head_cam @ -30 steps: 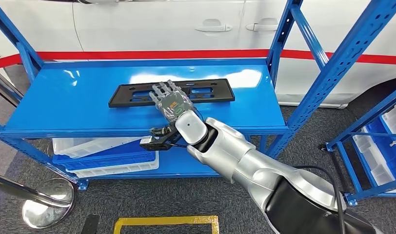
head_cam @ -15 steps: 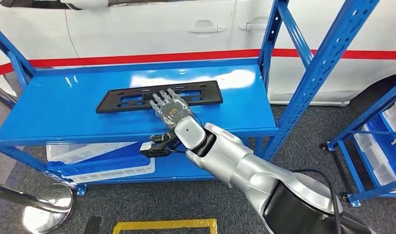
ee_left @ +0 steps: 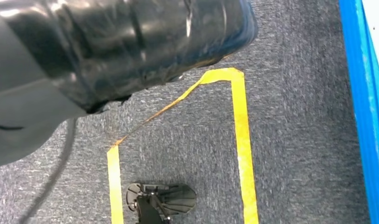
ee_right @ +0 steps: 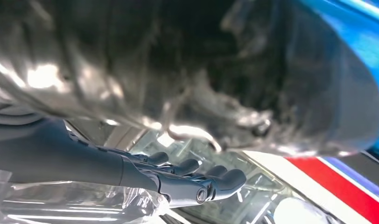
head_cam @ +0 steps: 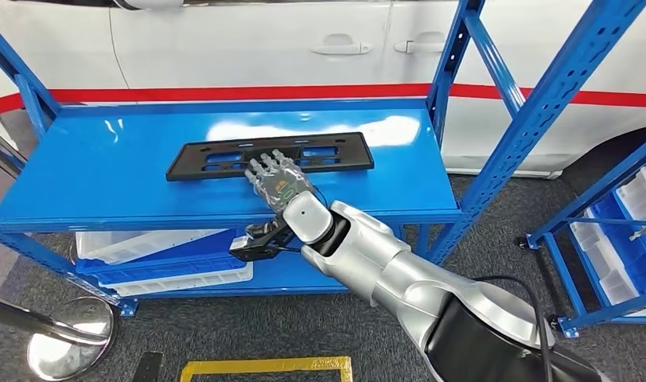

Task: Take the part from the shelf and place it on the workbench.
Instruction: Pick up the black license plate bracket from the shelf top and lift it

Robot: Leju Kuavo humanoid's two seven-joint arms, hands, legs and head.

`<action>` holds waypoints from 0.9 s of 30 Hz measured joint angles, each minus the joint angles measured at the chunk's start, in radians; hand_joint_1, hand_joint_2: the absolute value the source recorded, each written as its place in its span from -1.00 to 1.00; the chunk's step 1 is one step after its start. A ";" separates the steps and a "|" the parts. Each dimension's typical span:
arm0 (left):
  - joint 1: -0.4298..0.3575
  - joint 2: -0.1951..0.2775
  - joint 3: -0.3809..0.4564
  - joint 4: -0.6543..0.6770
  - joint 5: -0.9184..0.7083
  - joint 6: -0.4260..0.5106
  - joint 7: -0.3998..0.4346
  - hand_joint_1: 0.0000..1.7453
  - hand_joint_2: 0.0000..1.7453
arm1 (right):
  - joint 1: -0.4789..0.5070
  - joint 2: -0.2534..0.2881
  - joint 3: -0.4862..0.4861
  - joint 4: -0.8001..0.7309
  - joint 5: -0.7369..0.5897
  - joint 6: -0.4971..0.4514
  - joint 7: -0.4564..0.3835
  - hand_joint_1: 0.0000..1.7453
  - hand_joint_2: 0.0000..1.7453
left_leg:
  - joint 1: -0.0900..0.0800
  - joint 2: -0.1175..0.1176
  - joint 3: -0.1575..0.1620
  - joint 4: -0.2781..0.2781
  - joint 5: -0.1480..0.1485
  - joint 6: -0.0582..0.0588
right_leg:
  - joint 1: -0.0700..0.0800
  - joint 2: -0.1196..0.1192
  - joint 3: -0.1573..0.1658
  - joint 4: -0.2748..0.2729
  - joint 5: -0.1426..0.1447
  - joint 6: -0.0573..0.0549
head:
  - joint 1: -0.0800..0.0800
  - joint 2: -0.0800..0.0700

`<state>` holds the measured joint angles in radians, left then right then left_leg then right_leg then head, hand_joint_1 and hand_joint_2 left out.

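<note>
The part point(head_cam: 224, 157) is a long flat black plate with cut-outs, lying on the top of the blue shelf point(head_cam: 105, 183). My right hand point(head_cam: 278, 181) reaches over the shelf's front edge. Its fingers point(head_cam: 266, 165) are stretched out flat over the near edge of the part, near its middle, and do not grip it. In the right wrist view the dark fingers point(ee_right: 197, 182) lie straight, side by side, with the glossy black wrapping of my own hand above them. The grey cover of my left hand point(ee_left: 19, 126) hangs above the carpet, its fingers hidden.
Blue uprights point(head_cam: 535, 119) frame the shelf on the right. White and blue bins point(head_cam: 169, 263) sit on the lower level. A white car point(head_cam: 264, 40) stands behind. A stanchion base point(head_cam: 61, 350) and a yellow tape rectangle point(head_cam: 264, 366) are on the carpet; another blue rack point(head_cam: 614, 239) stands at right.
The whole picture has shifted a little, so the camera moved. My right hand stays flat over the part's near edge, drawn back slightly towards the shelf front.
</note>
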<state>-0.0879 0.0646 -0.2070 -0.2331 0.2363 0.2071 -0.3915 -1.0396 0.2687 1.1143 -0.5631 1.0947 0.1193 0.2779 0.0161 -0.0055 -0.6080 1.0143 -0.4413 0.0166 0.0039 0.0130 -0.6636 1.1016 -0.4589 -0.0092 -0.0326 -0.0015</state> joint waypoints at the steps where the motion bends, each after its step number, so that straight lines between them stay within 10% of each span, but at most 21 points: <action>1: 0.000 0.000 0.000 0.000 0.000 0.000 0.000 -1.00 -1.00 | 0.000 0.000 0.000 0.001 0.000 0.004 -0.001 -1.00 -1.00 | 0.000 0.001 0.002 -0.002 0.001 0.004 | -0.001 -0.001 -0.023 0.051 -0.028 0.004 | 0.001 0.000; 3: -0.001 0.000 -0.001 0.000 0.000 -0.001 0.000 -1.00 -1.00 | 0.003 0.000 0.000 0.003 0.000 0.009 -0.002 -1.00 -1.00 | -0.001 0.001 0.002 -0.002 0.000 0.008 | -0.004 -0.002 -0.082 0.174 -0.081 0.007 | 0.003 0.000; 5: 0.000 0.000 -0.001 0.000 0.000 -0.002 0.000 -1.00 -1.00 | 0.008 0.000 0.000 0.006 0.000 0.009 -0.003 -1.00 -1.00 | -0.001 0.001 0.003 -0.001 -0.001 0.009 | -0.005 -0.002 -0.103 0.212 -0.076 0.007 | 0.003 0.000; 10: 0.000 -0.002 -0.001 0.000 0.000 -0.006 -0.003 -1.00 -1.00 | 0.004 0.007 0.000 0.008 -0.001 -0.011 -0.006 -1.00 -1.00 | -0.006 -0.001 0.003 0.009 -0.011 -0.004 | 0.002 -0.002 0.022 -0.040 0.032 -0.013 | 0.002 0.000; 15: 0.000 -0.005 -0.002 0.000 0.000 -0.006 -0.005 -1.00 -1.00 | 0.000 0.017 0.000 0.008 -0.001 -0.020 -0.007 -1.00 -1.00 | -0.003 0.000 -0.009 0.040 -0.036 -0.029 | -0.004 -0.001 0.039 -0.068 0.035 -0.030 | -0.001 0.000; 18: 0.001 -0.006 -0.002 0.000 0.000 -0.006 -0.005 -1.00 -1.00 | 0.000 0.023 0.000 0.008 -0.001 -0.024 -0.007 -1.00 -1.00 | 0.001 0.001 -0.094 0.208 -0.109 -0.043 | -0.006 -0.002 0.044 -0.073 0.035 -0.038 | -0.006 0.000; 20: 0.003 -0.007 -0.002 0.000 0.000 -0.007 -0.005 -1.00 -1.00 | 0.003 0.024 0.000 0.009 -0.001 -0.025 -0.007 -1.00 -1.00 | 0.004 0.001 -0.132 0.263 -0.107 -0.049 | -0.006 -0.002 0.045 -0.071 0.033 -0.039 | -0.006 0.000; 24: 0.002 -0.008 -0.003 0.000 0.000 -0.006 -0.005 -1.00 -1.00 | 0.002 0.024 0.000 0.011 0.000 -0.029 -0.007 -1.00 -1.00 | 0.007 0.000 -0.043 0.052 0.008 -0.050 | -0.006 0.001 0.048 -0.065 0.022 -0.028 | -0.006 0.000; 27: 0.002 -0.008 -0.006 0.000 0.000 -0.006 -0.005 -1.00 -1.00 | -0.002 0.024 0.000 0.011 0.000 -0.031 -0.008 -1.00 -1.00 | 0.000 -0.002 -0.019 0.004 0.010 -0.029 | -0.003 0.002 0.048 -0.065 0.019 -0.014 | -0.006 0.000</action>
<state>-0.0860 0.0565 -0.2131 -0.2331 0.2363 0.2006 -0.3962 -1.0412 0.2930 1.1143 -0.5524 1.0948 0.0879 0.2696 0.0158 -0.0080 -0.6269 1.0179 -0.4311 -0.0128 0.0011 0.0152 -0.6153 1.0364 -0.4396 -0.0237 -0.0386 -0.0015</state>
